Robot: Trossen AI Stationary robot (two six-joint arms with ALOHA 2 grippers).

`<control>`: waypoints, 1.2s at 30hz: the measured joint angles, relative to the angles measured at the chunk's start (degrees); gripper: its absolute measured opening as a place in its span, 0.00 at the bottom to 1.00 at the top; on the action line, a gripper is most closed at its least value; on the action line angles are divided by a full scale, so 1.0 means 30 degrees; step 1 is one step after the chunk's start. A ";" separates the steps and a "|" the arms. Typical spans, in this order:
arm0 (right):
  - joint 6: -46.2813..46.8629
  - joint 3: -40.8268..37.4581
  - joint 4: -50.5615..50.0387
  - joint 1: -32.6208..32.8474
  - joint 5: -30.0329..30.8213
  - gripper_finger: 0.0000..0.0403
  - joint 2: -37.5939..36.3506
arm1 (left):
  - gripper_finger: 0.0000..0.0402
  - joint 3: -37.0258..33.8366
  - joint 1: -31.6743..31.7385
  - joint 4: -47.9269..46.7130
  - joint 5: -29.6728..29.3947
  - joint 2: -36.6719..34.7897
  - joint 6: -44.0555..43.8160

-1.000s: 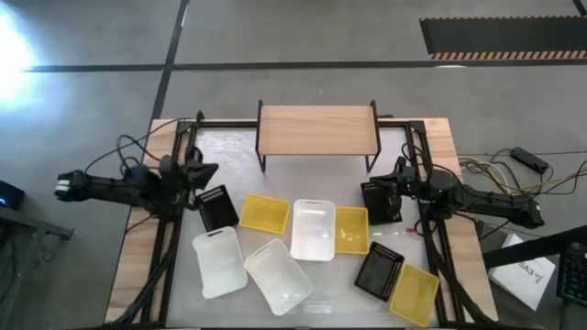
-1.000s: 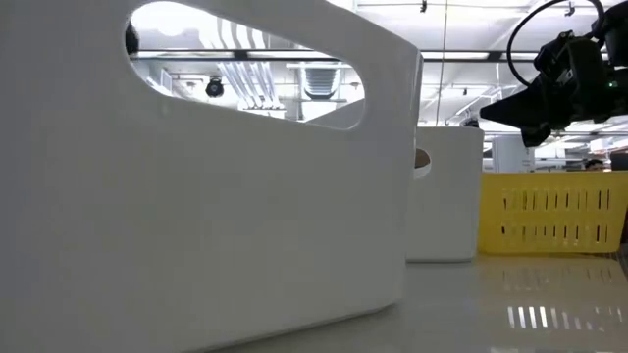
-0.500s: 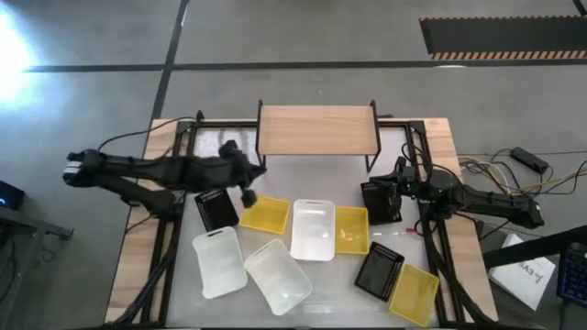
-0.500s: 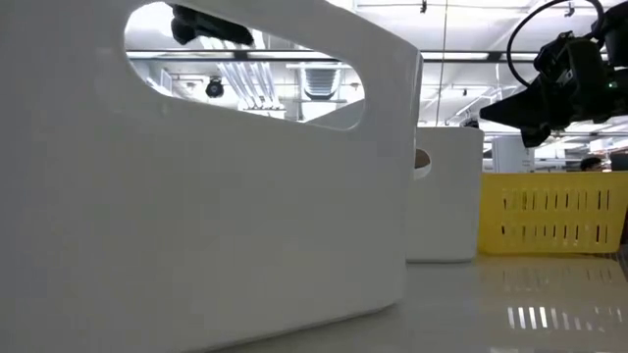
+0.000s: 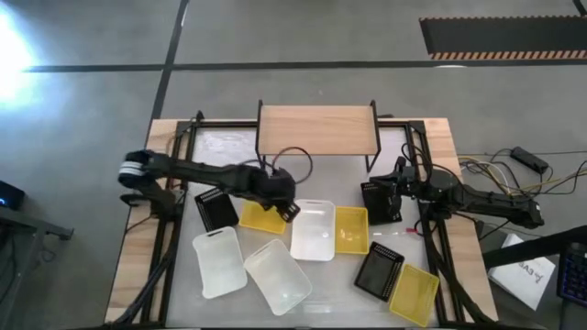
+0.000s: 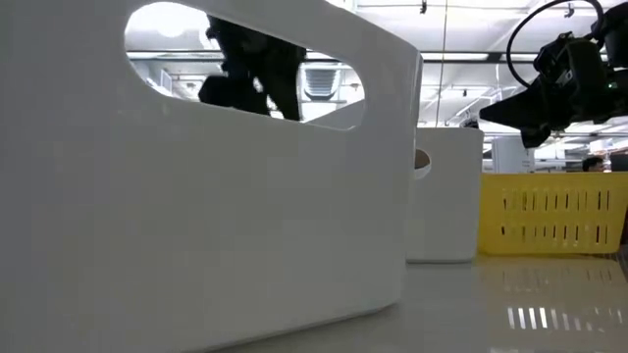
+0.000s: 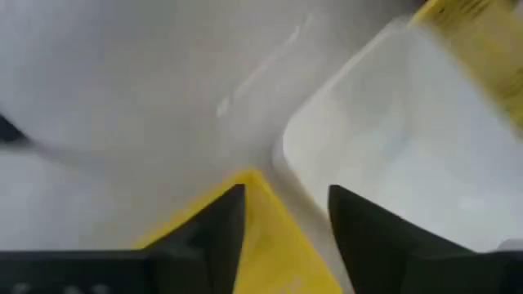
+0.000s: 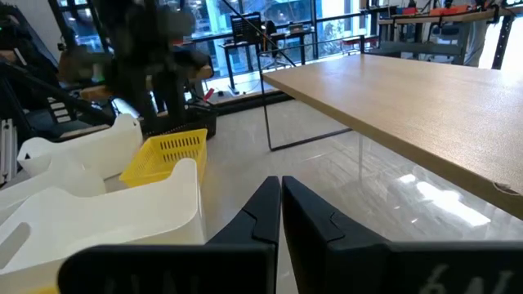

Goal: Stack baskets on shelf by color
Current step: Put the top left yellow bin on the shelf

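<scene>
One yellow basket lies on the bench near the shelf; my left gripper hovers at its right corner, fingers narrowly parted (empty). I judge the grasp comes next: lower and close on the rim.

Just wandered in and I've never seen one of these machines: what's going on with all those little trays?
A two-armed robot is sorting baskets by colour onto the wooden shelf, which holds none yet. The left gripper, fingers open, is over the yellow basket beside a white basket, apparently about to grasp it. The right gripper waits, shut, at the table's right side. All the yellow, black and white baskets lie scattered on the table.
</scene>
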 joint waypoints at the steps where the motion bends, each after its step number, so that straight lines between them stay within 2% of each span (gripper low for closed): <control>1: 0.0000 0.0000 0.0000 -0.0001 0.0003 0.02 0.0000 | 0.45 0.0190 -0.0002 -0.0487 0.0441 0.0518 -0.0598; 6: 0.0000 0.0000 0.0000 0.0006 0.0003 0.02 -0.0001 | 0.48 0.0963 -0.0169 -0.2214 0.1343 0.2506 -0.3833; 14: 0.0000 0.0000 0.0000 0.0000 0.0000 0.02 0.0001 | 0.48 0.1144 -0.0582 -0.2052 0.2513 0.3689 -0.5948; 26: 0.0000 0.0000 0.0005 0.0003 -0.0005 0.02 0.0001 | 0.48 0.1848 -0.0866 -0.2106 0.1921 0.2928 -0.6216; 33: 0.0000 0.0000 0.0007 0.0005 -0.0004 0.02 0.0001 | 0.48 0.1414 -0.1374 -0.2132 0.1194 0.3949 -0.6580; 36: 0.0000 0.0000 0.0007 0.0002 0.0003 0.02 0.0009 | 0.43 0.1388 -0.1399 -0.2130 0.1148 0.4391 -0.6554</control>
